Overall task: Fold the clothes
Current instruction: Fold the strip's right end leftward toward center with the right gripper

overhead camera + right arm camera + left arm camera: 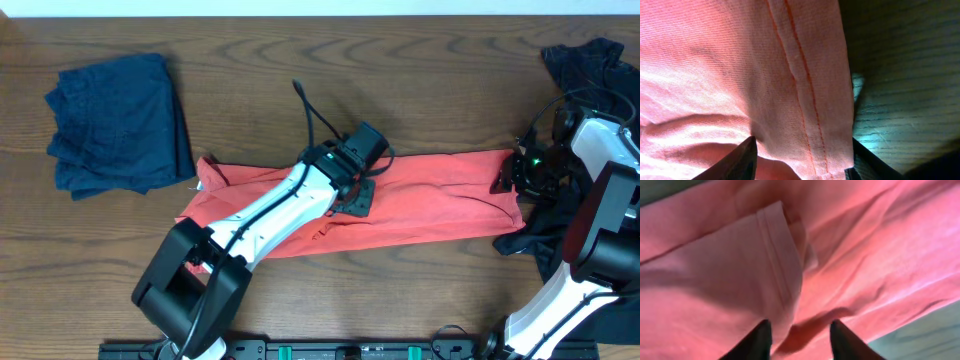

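The coral-red shirt [440,200] lies folded into a long band across the middle of the table. My left gripper [356,197] sits low over the band's middle. In the left wrist view it [801,340] stands open, with a hemmed flap [775,260] of the shirt lying loose ahead of its fingertips. My right gripper [506,178] is at the shirt's right end. Its fingers [737,160] stand apart, astride the stitched hem [805,100], without pinching it. A navy-blue garment [120,125] lies folded at the far left.
Black clothes [590,60] are heaped at the right edge, behind and under the right arm, with more [540,240] just beyond the shirt's right end. Bare wooden table [420,70] shows behind the shirt.
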### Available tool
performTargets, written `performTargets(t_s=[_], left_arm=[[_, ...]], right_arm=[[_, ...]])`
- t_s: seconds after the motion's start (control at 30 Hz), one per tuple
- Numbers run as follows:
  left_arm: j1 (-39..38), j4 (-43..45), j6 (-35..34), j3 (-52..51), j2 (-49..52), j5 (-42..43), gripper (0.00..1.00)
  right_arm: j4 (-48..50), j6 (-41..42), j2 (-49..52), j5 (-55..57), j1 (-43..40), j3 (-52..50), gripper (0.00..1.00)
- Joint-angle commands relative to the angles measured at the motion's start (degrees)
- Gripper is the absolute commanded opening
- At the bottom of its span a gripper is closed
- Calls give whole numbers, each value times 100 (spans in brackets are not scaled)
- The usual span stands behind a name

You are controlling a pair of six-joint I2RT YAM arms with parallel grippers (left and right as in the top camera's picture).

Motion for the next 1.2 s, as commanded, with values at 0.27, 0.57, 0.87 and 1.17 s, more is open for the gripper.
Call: performTargets(t_s=[0.27,0.57,0.87,1.17], left_arm=[[782,-153,-83,68,-678,-774,15],[483,59,-540,-98,87,107,13],[186,-173,-466,-90,562,105,13],[1266,-1335,-243,175,-702,-896,21]], right_arm=[[-4,-72,81,-68,68,-44,53],[-11,-72,81,-70,68,-44,52],[-9,-72,81,-70,68,-44,53],[-7,-223,81,-214,76,-44,25]])
